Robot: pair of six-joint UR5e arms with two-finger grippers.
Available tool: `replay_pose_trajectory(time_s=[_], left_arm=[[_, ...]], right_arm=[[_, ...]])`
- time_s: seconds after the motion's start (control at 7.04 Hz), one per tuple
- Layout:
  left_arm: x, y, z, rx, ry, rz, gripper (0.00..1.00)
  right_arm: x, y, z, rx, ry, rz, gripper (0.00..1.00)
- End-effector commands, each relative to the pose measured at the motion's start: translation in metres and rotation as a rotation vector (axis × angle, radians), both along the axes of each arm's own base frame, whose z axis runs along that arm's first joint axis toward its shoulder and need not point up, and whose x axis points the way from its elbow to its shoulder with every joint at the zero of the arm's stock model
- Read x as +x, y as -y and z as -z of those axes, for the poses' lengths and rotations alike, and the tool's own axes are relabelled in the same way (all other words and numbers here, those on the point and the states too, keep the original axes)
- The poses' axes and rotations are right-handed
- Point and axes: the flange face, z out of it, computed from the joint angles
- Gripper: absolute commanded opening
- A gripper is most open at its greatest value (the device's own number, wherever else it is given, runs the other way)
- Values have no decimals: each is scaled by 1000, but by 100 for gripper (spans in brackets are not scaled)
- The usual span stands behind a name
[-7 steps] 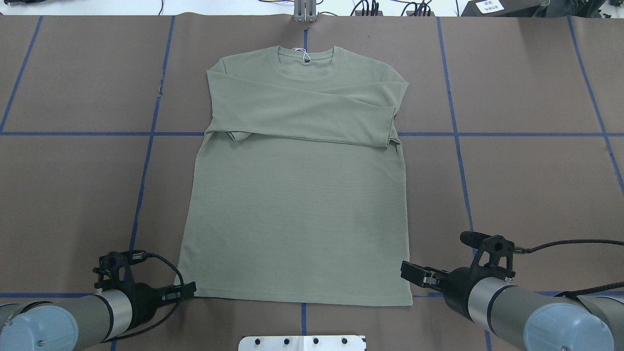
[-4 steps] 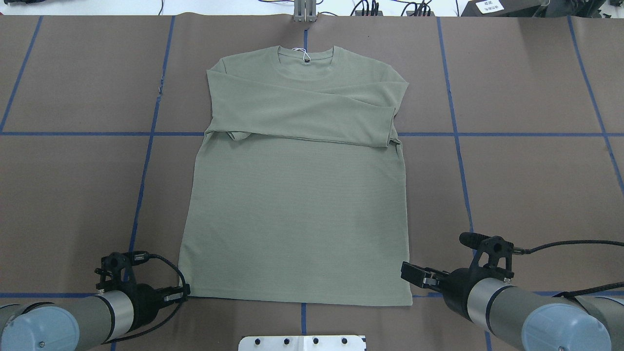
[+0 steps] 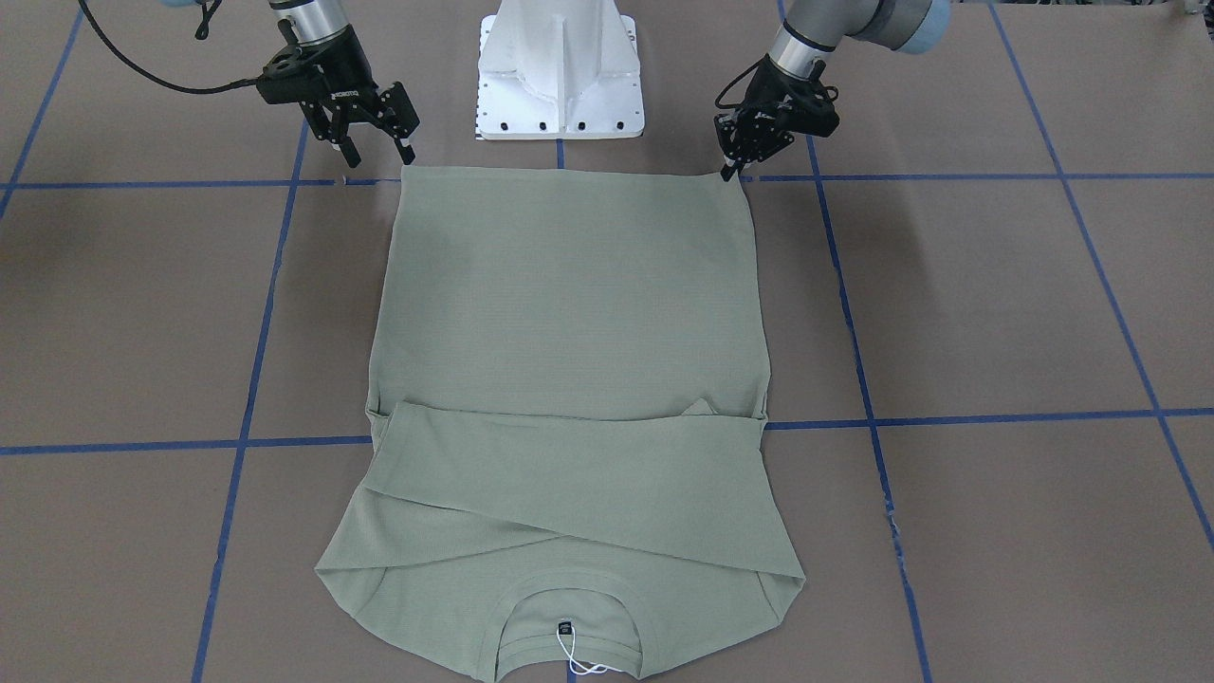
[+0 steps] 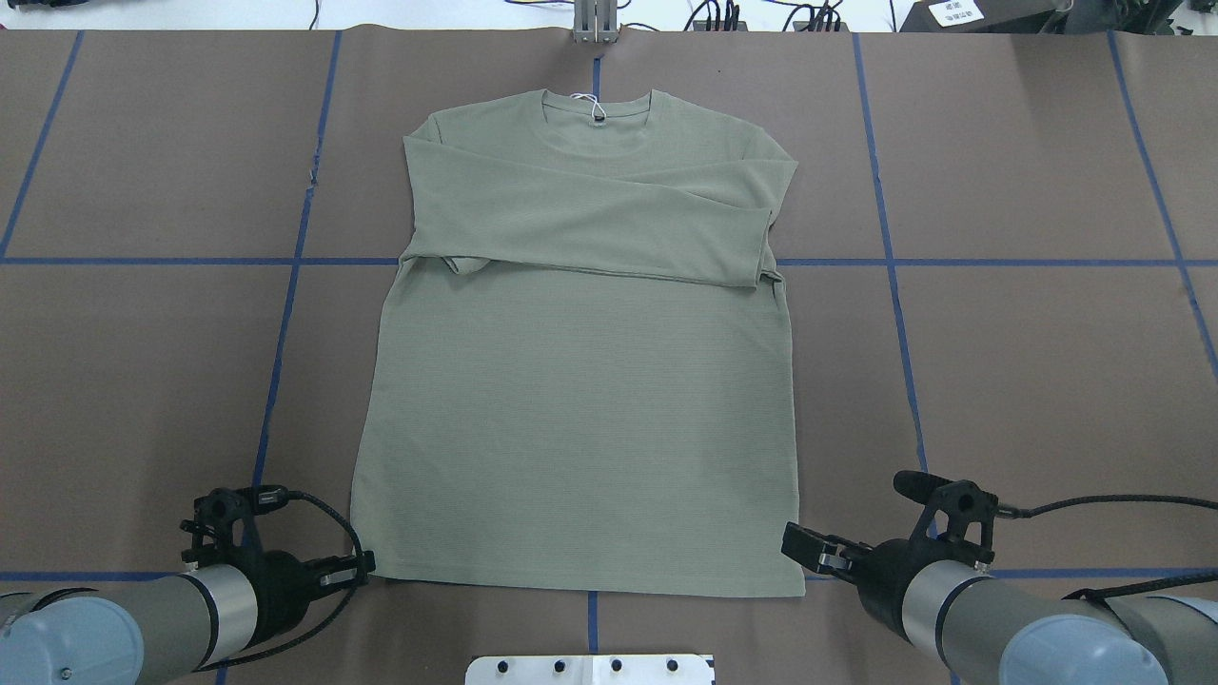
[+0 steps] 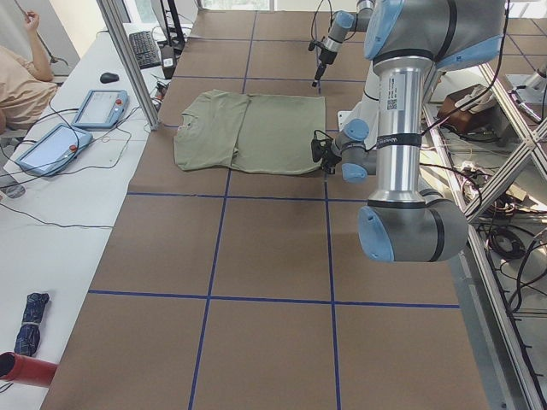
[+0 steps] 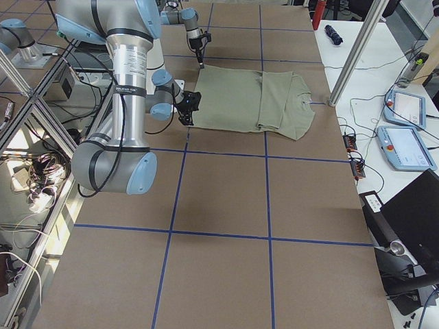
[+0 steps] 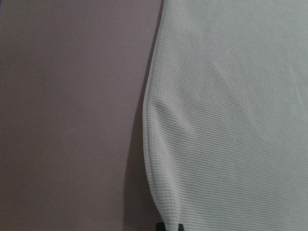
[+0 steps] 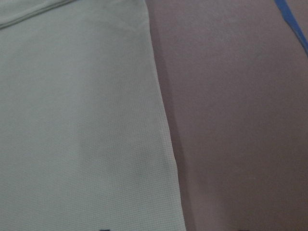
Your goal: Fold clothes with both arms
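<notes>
Brown table, sage shirt flat, left gripper pinching a hem corner, right gripper spread beside the other

A shirt lies flat at the centre of the desk, neck toward the far edge and hem toward the robot's edge, both sleeves crossed over the chest. The left hand sits at the hem's left corner and the right hand just beside its right corner. The base pedestal stands between them at the robot's edge.
</notes>
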Motion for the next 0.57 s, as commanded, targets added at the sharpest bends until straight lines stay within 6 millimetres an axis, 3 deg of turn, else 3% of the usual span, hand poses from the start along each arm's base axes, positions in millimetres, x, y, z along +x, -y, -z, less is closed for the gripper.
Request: replay_pose_trajectory(time_s=[0.0,0.28,0.43], left_arm=[[-7,0,23,2,-47,-1,0],[-13,-1,38,5,-79,-1,0],[-11,0,42,5,-87,-1,0]], right_arm=[[-19,-29,-5,-118,-28,-81,81],[-58,-37,3,-111,-49,-105,82],[-64,-39,3,-109,-51,-101,81]])
